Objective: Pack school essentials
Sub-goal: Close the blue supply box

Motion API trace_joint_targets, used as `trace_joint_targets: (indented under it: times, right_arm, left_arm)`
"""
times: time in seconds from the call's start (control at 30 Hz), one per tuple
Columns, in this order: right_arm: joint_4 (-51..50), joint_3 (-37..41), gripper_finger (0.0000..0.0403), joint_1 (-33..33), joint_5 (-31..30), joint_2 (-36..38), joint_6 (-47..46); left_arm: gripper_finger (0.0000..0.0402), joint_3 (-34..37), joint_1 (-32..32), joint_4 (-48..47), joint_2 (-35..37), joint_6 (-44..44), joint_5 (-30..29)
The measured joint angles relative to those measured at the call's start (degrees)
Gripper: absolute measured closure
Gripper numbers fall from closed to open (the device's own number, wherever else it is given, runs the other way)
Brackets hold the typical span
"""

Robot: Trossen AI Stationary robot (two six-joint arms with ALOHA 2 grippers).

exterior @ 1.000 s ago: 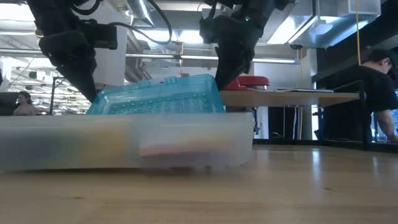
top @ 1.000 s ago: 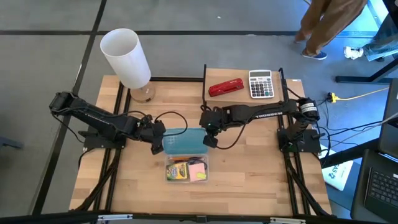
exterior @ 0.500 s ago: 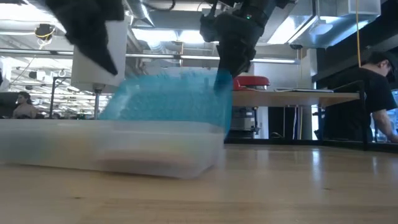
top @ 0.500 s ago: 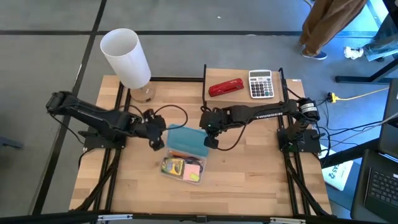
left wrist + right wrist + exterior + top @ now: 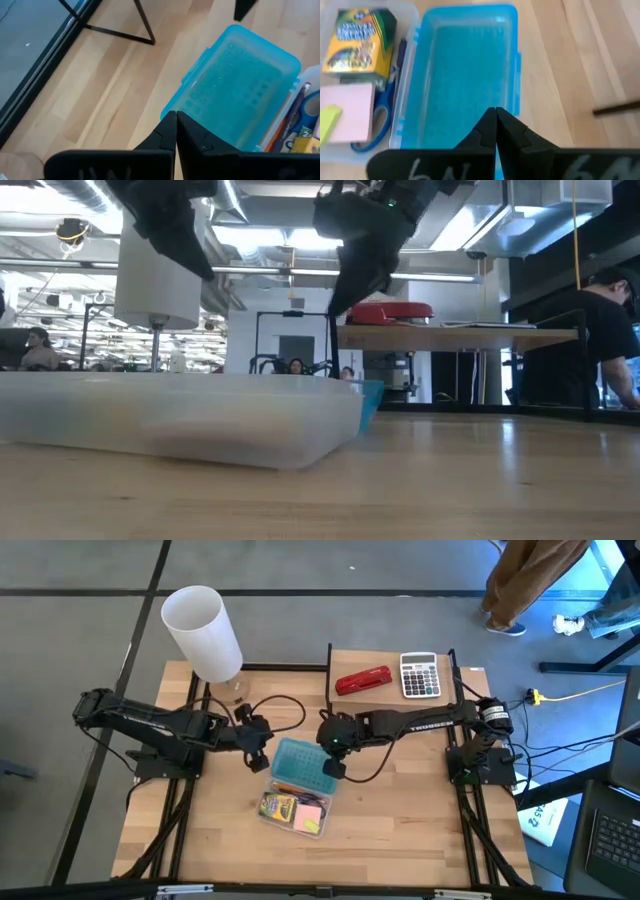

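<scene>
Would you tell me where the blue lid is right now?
In the high view the blue lid lies open and flat near the table's middle, joined to the clear box of supplies, between the left gripper and right gripper.

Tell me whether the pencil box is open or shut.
Open. The blue lid lies flat on the table, swung back beside the clear tray, whose crayon box, sticky pad and scissors are uncovered.

From overhead we look straight down on the whole table (image 5: 400, 830). At tabletop height we look level across it into the room. Both wrist cameras sit close above the blue lid (image 5: 240, 95), which the overhead view also shows (image 5: 303, 766).
</scene>
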State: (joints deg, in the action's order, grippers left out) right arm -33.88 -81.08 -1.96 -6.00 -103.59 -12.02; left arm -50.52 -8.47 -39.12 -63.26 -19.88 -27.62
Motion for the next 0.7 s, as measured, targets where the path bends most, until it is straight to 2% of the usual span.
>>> trace_joint_targets:
  times: [0.13,0.43,0.57,0.7]
  right_arm:
    - [4.9,0.0,0.0398,1.1,0.0,-1.8,2.9]
    - [4.9,0.1,0.0398,5.5,-1.7,-7.5,3.3]
    - [5.0,0.1,0.0398,6.7,0.4,-8.4,4.3]
    - [4.8,0.1,0.0398,7.4,1.8,-9.4,4.8]
  left_arm:
    - [0.0402,0.0,1.0,-0.3,0.0,0.1,0.0]
    - [0.0402,0.0,1.3,-0.7,0.0,0.1,0.1]
    - [0.0402,0.0,1.3,-1.2,0.0,-0.6,0.2]
    - [0.0401,0.0,1.3,-1.5,0.0,-1.9,3.7]
